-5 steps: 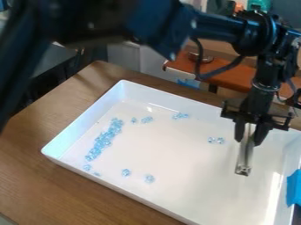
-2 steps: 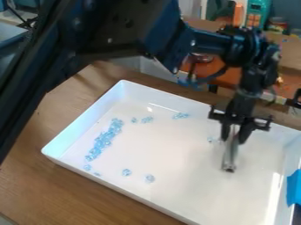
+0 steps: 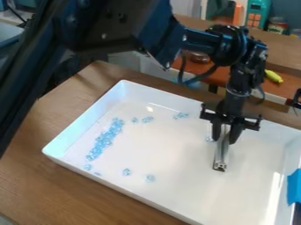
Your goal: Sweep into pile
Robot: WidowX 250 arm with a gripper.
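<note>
My gripper [image 3: 224,137] hangs over the right half of the white tray [image 3: 170,149], shut on a slim metallic sweeping tool [image 3: 221,154] that points downward. A long band of small light-blue pieces [image 3: 104,139] lies along the tray's left part. Near the far wall are small clusters of pieces [image 3: 180,115], and closer to the near side two single pieces [image 3: 126,172] lie apart. A piece [image 3: 209,138] shows just left of the gripper, partly hidden by it.
The tray stands on a brown wooden table [image 3: 35,176]. Blue tape [image 3: 294,186] is stuck at the tray's right edge. Behind are an orange-brown surface with a yellow toy [image 3: 273,76] and a teal toy [image 3: 257,14].
The gripper has moved left with the tool, from the tray's right side toward its middle. The pieces at the left have kept their places.
</note>
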